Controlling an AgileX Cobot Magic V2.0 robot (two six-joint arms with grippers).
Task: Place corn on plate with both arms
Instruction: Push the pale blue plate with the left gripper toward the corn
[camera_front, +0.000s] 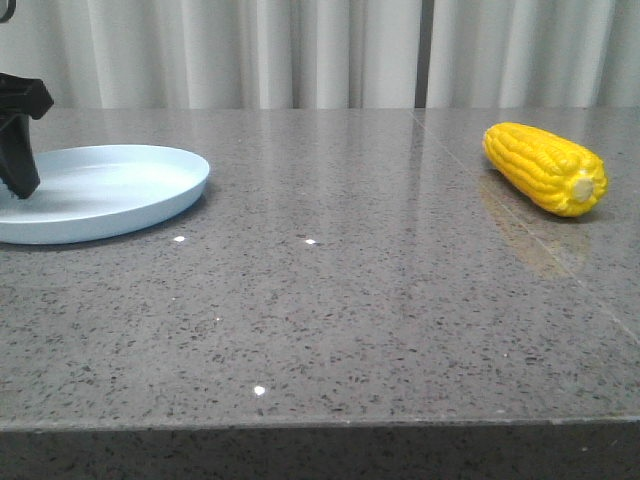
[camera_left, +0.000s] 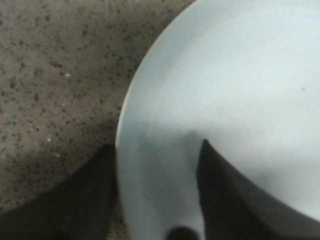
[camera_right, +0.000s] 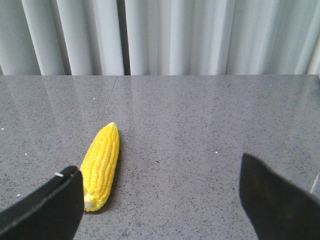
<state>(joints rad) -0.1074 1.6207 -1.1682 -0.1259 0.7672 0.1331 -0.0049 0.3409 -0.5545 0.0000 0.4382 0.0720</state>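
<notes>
The yellow corn (camera_front: 546, 167) lies on the grey table at the right, pale stub end toward the front; it also shows in the right wrist view (camera_right: 101, 167). The pale blue plate (camera_front: 120, 190) sits at the left, empty. My left gripper (camera_front: 20, 150) is at the plate's left edge. In the left wrist view it (camera_left: 158, 145) is open and straddles the plate's rim (camera_left: 125, 105), one finger outside over the table, one inside over the plate. My right gripper (camera_right: 160, 165) is open and empty above the table, with the corn just beyond one fingertip.
The speckled grey stone table (camera_front: 330, 300) has its front edge near the bottom of the front view. Pale curtains (camera_front: 300, 50) hang behind the table's far edge.
</notes>
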